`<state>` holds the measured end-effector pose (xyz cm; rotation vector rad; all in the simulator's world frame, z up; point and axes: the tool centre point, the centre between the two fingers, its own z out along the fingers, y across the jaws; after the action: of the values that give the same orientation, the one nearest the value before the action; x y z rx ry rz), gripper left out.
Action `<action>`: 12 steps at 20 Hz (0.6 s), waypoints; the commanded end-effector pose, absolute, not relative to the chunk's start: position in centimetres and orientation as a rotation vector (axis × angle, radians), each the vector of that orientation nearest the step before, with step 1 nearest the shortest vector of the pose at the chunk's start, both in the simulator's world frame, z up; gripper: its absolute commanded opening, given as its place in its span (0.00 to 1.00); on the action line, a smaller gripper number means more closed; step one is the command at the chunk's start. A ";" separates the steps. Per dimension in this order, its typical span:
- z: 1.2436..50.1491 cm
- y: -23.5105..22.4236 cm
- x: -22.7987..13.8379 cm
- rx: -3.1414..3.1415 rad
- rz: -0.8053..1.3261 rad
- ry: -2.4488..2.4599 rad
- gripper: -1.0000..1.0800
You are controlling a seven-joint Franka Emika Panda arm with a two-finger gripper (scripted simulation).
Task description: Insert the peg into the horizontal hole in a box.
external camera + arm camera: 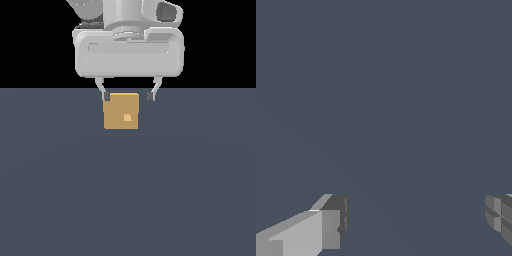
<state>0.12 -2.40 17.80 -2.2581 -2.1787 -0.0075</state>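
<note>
The peg does not show in either view, so the relation the next move turns on cannot be read here: which way the bar lies from the tool, and how its long axis runs, stay unknown. It may sit behind the box or the gripper body in the exterior view, but that is only a guess.

Going across the exterior view from its left: the gripper's (129, 95) one fingertip (106, 95) hangs at about ten o'clock from the box (121, 105), just beside its upper corner; I cannot tell whether it touches or merely lines up with it from this angle. The box is a tan cube resting on the dark grey floor (128, 200), its face turned toward the camera, with the hole (127, 117) a small, lighter orange square near the middle of that face. At about two o'clock from the box hangs the other fingertip, slightly apart from the corner.

The jaws are spread wide, wider than the box, and hold nothing. The wrist view agrees: two fingertips (331, 227) far apart with only bare floor (384, 100) between them and no peg there.

By my judgement the peg has yet to be found and grasped, so the insertion is not begun.
</note>
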 end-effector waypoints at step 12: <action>14.9 -11.0 0.0 -2.510 -0.004 -1.888 0.96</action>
<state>0.25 -8.76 15.63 -2.4509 -1.9627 -0.0067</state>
